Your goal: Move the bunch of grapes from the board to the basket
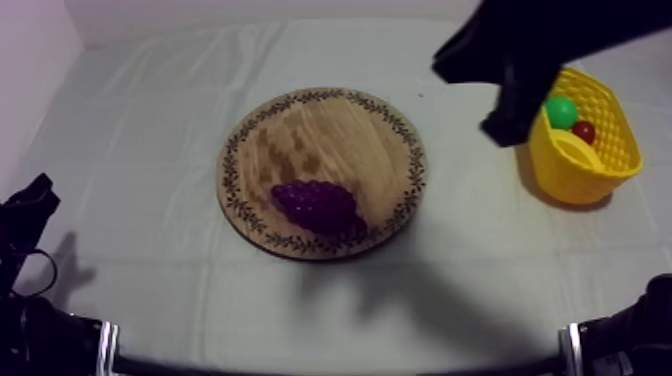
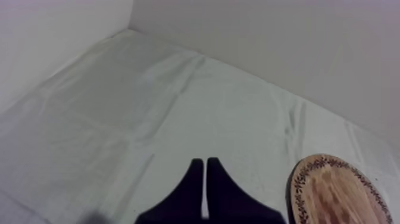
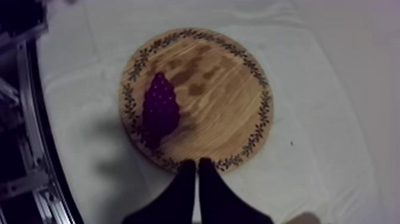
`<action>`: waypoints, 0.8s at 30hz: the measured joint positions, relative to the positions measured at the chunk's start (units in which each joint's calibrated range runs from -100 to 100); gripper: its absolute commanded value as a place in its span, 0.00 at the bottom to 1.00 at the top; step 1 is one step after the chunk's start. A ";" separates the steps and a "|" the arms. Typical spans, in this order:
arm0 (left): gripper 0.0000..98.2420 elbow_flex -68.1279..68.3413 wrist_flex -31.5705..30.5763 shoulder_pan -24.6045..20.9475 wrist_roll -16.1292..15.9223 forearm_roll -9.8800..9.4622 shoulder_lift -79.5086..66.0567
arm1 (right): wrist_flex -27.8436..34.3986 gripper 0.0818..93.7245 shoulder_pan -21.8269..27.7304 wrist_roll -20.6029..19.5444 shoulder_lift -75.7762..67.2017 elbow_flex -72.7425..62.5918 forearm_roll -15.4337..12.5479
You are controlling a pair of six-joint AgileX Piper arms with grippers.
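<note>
Two pairs of jaws are seen, and both are closed to a narrow wedge with nothing held. Nearest, at the lower left of the top view, the left arm [image 1: 25, 215] is parked. The left jaws are pointed over bare cloth of the bench [image 1: 150, 280], beside the wooden board [image 1: 322, 172].

Next, the bunch of grapes [image 1: 318, 205] is found on the board's near half, close to the patterned rim. Its long axis is laid roughly across the frame.

Farthest, at the upper right, the right arm [image 1: 520, 60] is hung just beside the yellow basket [image 1: 585, 150]. From the right jaws the grapes lie down and to the left, across the board.

In the right wrist view the bunch is set beyond the jaws and off to one side, lengthwise roughly along their pointing direction. The right arm is judged the nearer. The jaws would have to be opened and shifted sideways, so that they can be closed across the bunch's narrow width.
</note>
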 measured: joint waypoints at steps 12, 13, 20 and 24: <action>0.00 0.00 0.00 0.00 0.00 0.00 0.00 | 9.35 0.02 -2.18 5.79 23.34 -18.97 -0.93; 0.00 0.00 0.00 0.00 0.00 0.00 0.00 | 10.15 0.04 -2.27 6.19 24.79 -20.32 -0.93; 0.00 0.00 0.00 0.00 0.00 0.00 0.00 | 14.77 0.43 -2.31 7.58 30.18 -25.75 -1.86; 0.00 0.00 0.00 0.00 0.00 0.00 0.00 | 15.28 0.64 -2.27 6.44 30.28 -25.78 -1.81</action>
